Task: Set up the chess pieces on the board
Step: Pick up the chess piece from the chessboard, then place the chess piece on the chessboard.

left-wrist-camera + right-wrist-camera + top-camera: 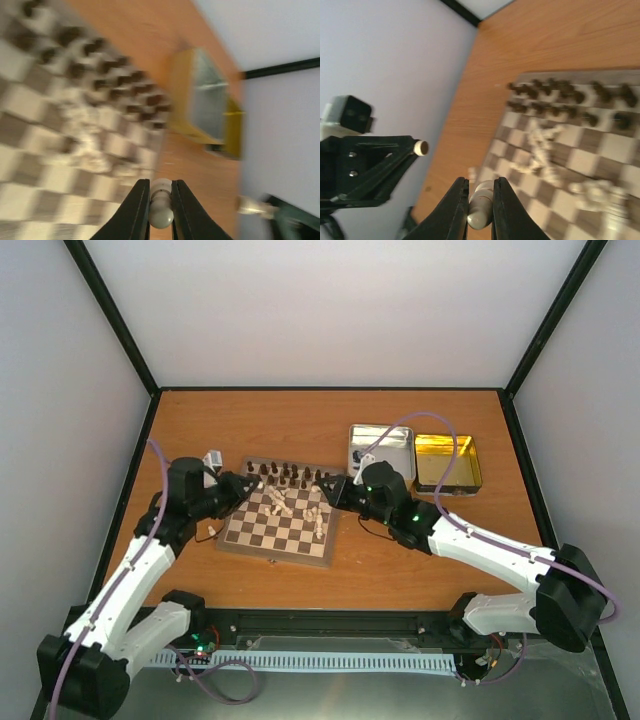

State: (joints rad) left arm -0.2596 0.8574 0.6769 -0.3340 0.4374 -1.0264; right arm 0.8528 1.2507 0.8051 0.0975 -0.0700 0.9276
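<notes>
So, the left hand [161, 186] was found clenched on a pale piece [161, 212], pinched tight between both fingers. Same story on the other side: the right hand [480, 184] was clamped on a second pale piece [479, 207]. Both were held off the squares, as far as could be told, since the wrist views were pretty blurred.

Between the two hands, the far end of the board [270, 554] was spanned. Just ahead of each hand's fingertips, the dark pieces [290, 476] were lined up in two rows along that far edge, so that half of the job was judged basically done.

A bit nearer the arm bases than the hands, the rest of the pale pieces [279, 502] were left in a jumbled heap around the middle squares, some tipped over, with a few more [320, 521] on the right hand's side. Nothing pale was seen placed on the near rows yet, so the whole cream side was reckoned to be left, starting with the two being carried.

Beyond the right hand, off the board, a silver tin [380, 448] and a gold tin [447, 462] were parked open on the bench [420, 570].
</notes>
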